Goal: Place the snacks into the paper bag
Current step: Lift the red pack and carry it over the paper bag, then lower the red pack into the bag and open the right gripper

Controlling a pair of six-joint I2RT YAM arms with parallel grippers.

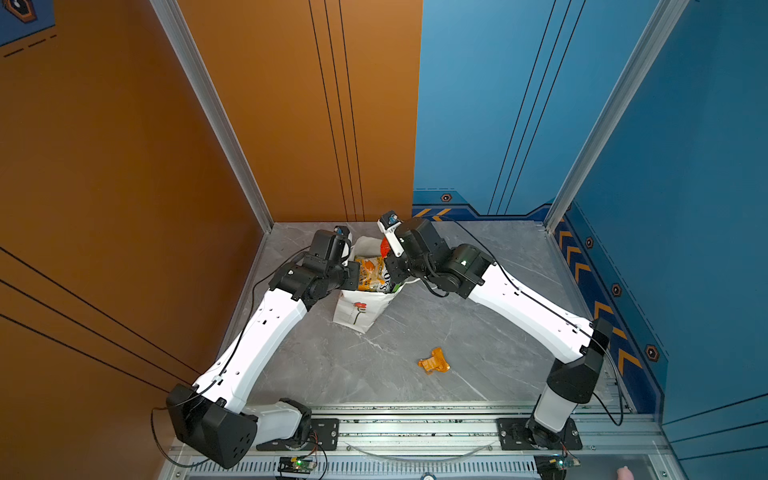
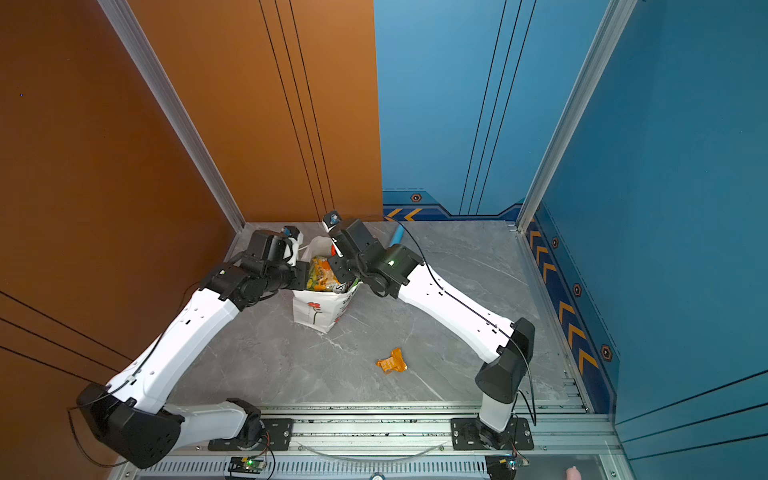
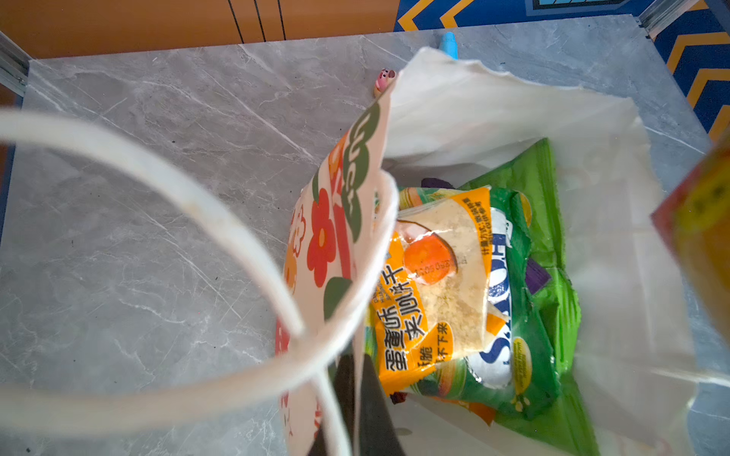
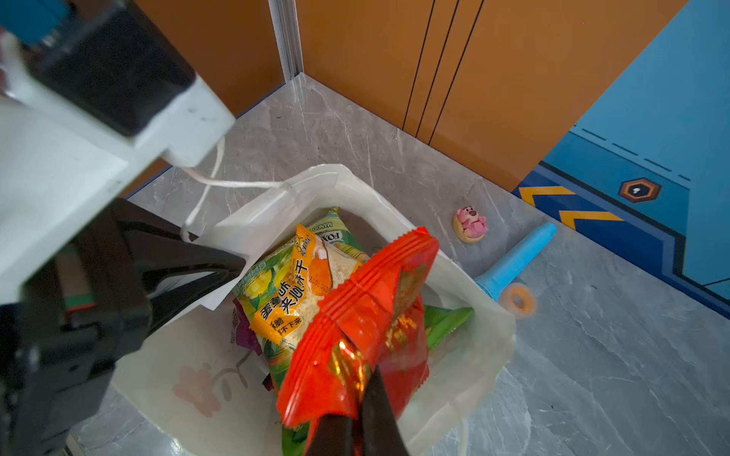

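We're seeing the right gripper [image 4: 357,418] with jaws clamped tight on the red packet [image 4: 355,316], at its lower crinkled edge. The packet is sticking out just ahead of the jaws, over the open mouth of the bag [image 1: 357,313]. The left gripper [image 3: 353,398] is pinching the bag's wall at the rim, jaws together on the paper beside the cord handle [image 3: 158,177], propping the mouth open. Just past the left jaws, inside the bag, an orange pack [image 3: 434,284] is lying on a green FOX'S pack [image 3: 525,316].

We're judging the red packet light, slick and crinkly. The crimped seam is the safest hold, since the puffed middle would slip or crush. The bag is thin, soft paper that tips and tears easily, so we're favouring the folded rim by the handle.

The loose packet [image 1: 434,360] is lying on the table [image 1: 332,365], well apart from both jaws. It looks crumpled and light, so we'd take its raised edge.
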